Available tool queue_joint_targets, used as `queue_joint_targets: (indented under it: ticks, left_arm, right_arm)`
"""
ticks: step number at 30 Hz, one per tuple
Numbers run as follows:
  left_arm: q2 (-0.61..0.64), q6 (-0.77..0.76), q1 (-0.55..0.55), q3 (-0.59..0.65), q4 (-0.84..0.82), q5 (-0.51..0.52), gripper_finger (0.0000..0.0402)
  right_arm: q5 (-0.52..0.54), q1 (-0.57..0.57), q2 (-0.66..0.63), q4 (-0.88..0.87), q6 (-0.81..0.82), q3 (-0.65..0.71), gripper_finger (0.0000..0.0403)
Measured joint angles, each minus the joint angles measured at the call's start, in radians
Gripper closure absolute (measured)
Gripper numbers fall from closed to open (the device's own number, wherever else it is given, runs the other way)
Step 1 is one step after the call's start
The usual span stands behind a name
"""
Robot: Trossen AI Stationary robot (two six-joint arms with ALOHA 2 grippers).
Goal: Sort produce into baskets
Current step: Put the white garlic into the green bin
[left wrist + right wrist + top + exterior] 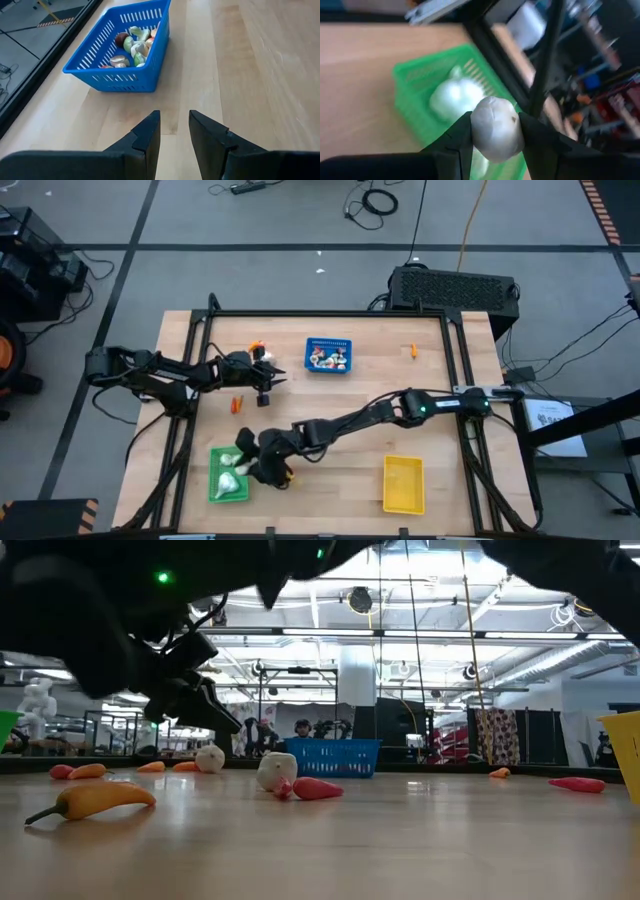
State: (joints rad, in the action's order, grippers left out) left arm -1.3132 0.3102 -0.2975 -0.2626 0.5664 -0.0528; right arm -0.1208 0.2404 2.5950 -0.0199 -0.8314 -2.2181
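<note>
Baskets: three — green basket (228, 476), yellow basket (403, 484), blue basket (329, 356).
Arms: two.
White bulbs in green basket: at least two visible.
Bulb held (496, 127): one.

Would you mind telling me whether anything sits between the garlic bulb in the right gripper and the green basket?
Nothing visible does. The right gripper holds the garlic bulb just above the green basket, whose open top is unobstructed; another bulb already lies inside.
</note>
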Motion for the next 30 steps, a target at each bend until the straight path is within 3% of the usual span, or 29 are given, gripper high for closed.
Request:
queue_joint_targets:
  ticks: [7,18,30]
  left_arm:
    - [0.000,0.019,0.000,0.000,-0.001,0.000,0.0291]
    - [0.000,0.038,0.000,0.000,0.000,0.000,0.0291]
    - [0.000,0.042,-0.001,0.000,0.000,0.000,0.0291]
  right_arm:
    - [-0.072,-0.017,0.063,0.235,0.001,0.000,0.0273]
    - [-0.122,-0.023,0.062,0.259,0.051,0.000,0.0268]
    - [-0.154,-0.025,0.089,0.306,0.088,0.000,0.0184]
